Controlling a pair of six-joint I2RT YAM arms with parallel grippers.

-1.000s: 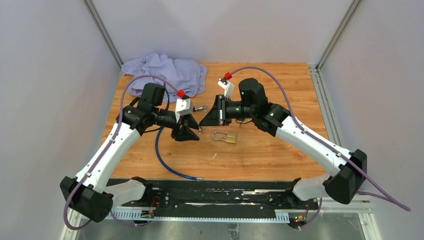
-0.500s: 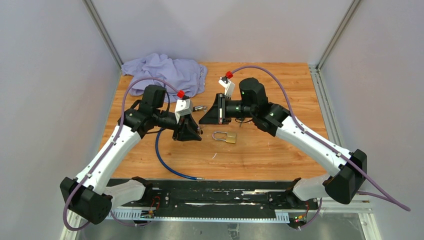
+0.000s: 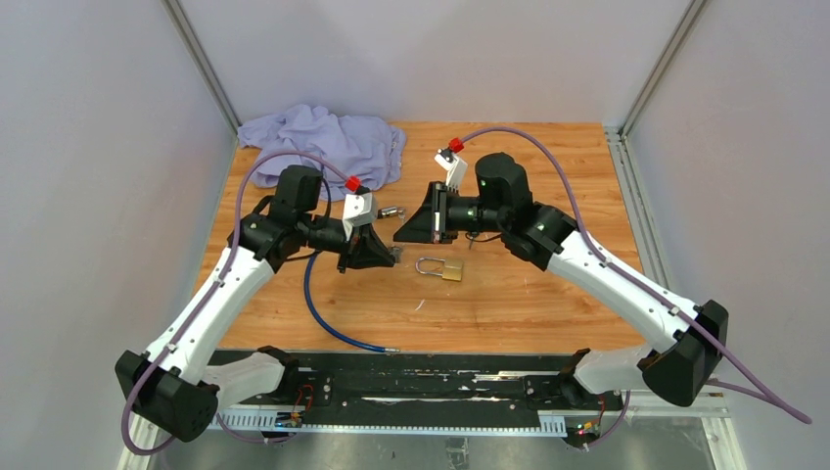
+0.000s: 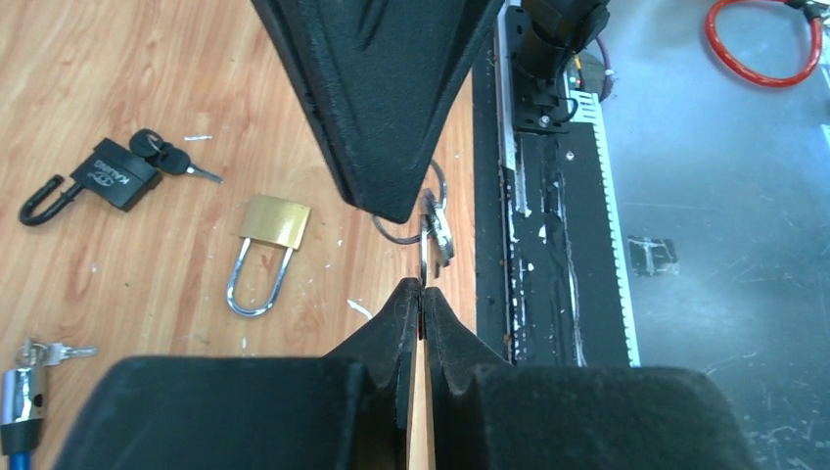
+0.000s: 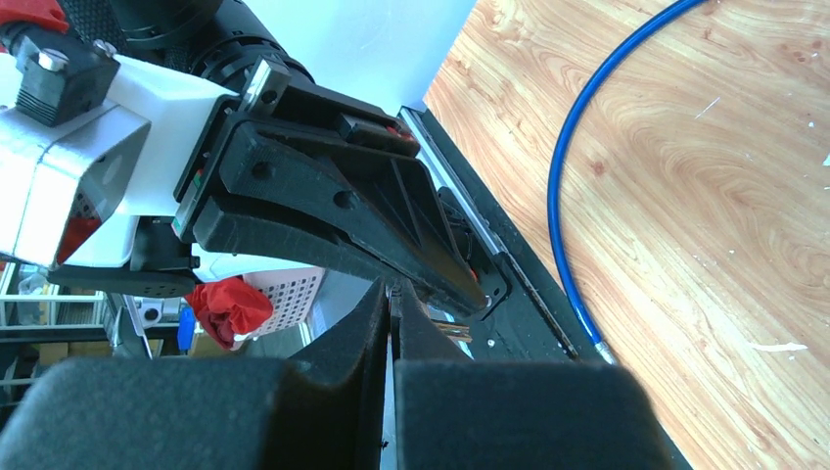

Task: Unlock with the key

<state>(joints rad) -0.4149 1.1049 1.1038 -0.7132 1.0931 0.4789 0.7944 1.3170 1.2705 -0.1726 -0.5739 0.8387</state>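
A small key bunch on a ring (image 4: 431, 223) hangs between both grippers above the table. My left gripper (image 4: 421, 289) is shut, pinching a thin metal key that stands edge-on at its tips. My right gripper (image 4: 392, 210) is shut on the ring from the other side, tip to tip with the left. In the top view the left gripper (image 3: 391, 257) and right gripper (image 3: 397, 235) meet just left of the brass padlock (image 3: 451, 272). That padlock (image 4: 275, 222) lies flat on the wood with its shackle closed.
A black padlock with keys (image 4: 115, 174) lies beyond the brass one. A blue cable lock (image 3: 323, 318) curls under the left arm, its lock end with keys (image 4: 20, 387) nearby. A purple cloth (image 3: 323, 140) sits at the back left. The black rail (image 3: 411, 387) runs along the near edge.
The left gripper has closed from about half open onto the key. The right arm has shifted slightly to the right and stays shut.
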